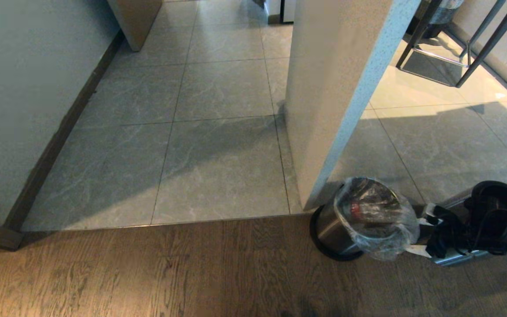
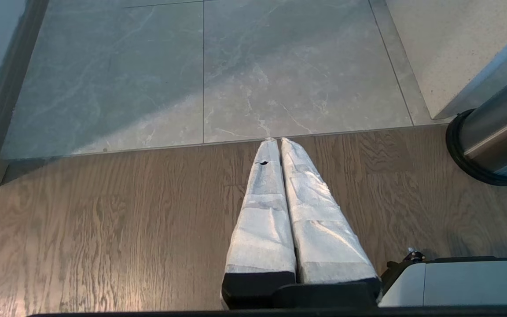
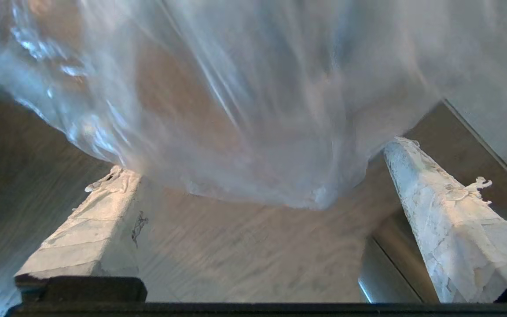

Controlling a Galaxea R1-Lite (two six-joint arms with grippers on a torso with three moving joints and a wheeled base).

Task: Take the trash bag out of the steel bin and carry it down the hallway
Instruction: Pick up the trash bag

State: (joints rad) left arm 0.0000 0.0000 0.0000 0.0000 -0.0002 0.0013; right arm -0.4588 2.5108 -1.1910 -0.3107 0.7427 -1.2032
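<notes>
Watching from your left: left gripper [image 2: 280,143] hangs pressed together over the wood floor [image 1: 148,273]. Further right, the trash bag [image 1: 374,215] sits in the steel bin [image 1: 337,229]; your right gripper [image 3: 253,163], spread wide, could snag loose film and tip it.

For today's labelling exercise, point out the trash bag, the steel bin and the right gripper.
trash bag [image 1: 383,244]: head view, clear plastic folded over the bin's rim.
steel bin [image 1: 330,226]: head view, brushed steel side wall.
right gripper [image 3: 253,174]: right wrist view, midway between its open, taped fingertips, at the bag's hanging edge.
</notes>
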